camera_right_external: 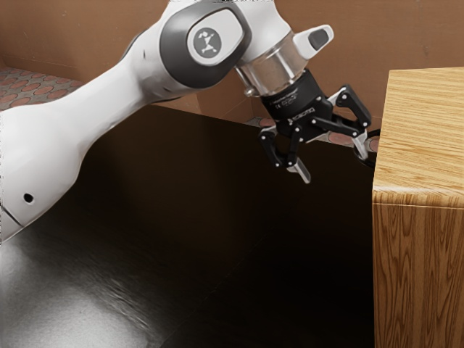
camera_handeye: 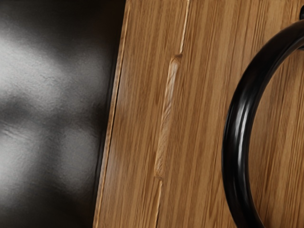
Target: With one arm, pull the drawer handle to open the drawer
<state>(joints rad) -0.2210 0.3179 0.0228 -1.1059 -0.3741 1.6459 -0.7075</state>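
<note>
A wooden cabinet (camera_right_external: 420, 181) stands at the exterior view's right. Its face toward my arm carries a black curved handle, of which a small piece (camera_right_external: 372, 135) sticks out past the cabinet's edge. My black gripper (camera_right_external: 330, 161) hangs open right in front of that face, and one fingertip (camera_right_external: 360, 150) is close beside the handle. In the wrist view the handle (camera_handeye: 236, 142) is a thick black arc over the wooden drawer front (camera_handeye: 190, 118), just ahead of my hand. Thin seams run along the wood. Nothing sits between the fingers.
The cabinet rests on a dark glossy table (camera_right_external: 181, 239) that spreads under my arm. A brown wall (camera_right_external: 87, 36) closes off the back, with patterned floor (camera_right_external: 29, 87) at the exterior view's far left.
</note>
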